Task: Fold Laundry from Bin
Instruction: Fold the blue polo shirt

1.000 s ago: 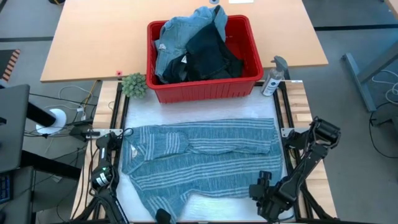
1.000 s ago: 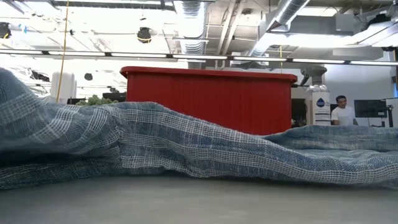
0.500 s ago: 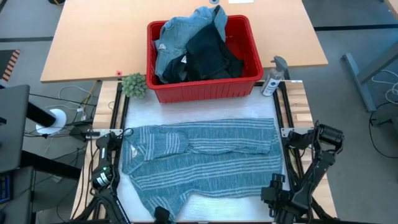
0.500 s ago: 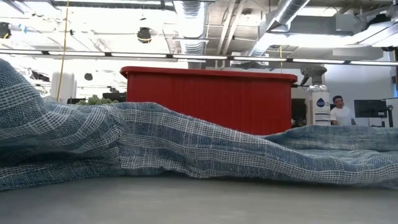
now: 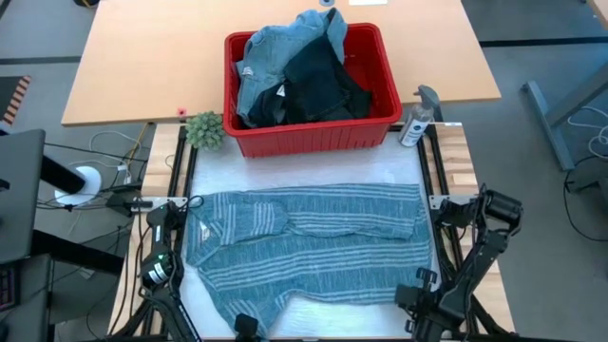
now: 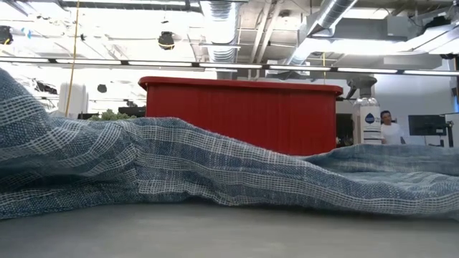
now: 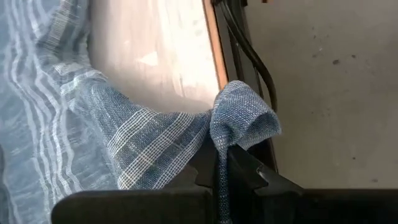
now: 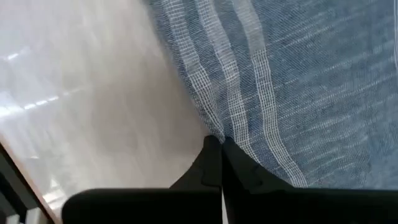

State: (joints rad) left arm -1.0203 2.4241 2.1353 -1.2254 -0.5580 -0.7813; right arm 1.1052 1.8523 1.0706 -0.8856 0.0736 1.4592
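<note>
Shirt point(image 5: 309, 237) spread flat just in front of the bin point(image 5: 312, 133), our right gripper point(image 8: 221, 146) now clamped on its hem after gaping a second ago, left gripper point(image 7: 222, 163) still pinching the shirt's edge, nothing else moved

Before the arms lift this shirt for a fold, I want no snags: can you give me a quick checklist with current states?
1. Left gripper shut on the striped shirt: ok.
2. Right gripper shut at the shirt's edge: ok; cloth actually pinched: cannot tell.
3. Shirt spread flat: ok, edge lifted at the left.
4. Shirt apart from the red bin: ok.
5. Spray bottle off the shirt: ok.
</note>
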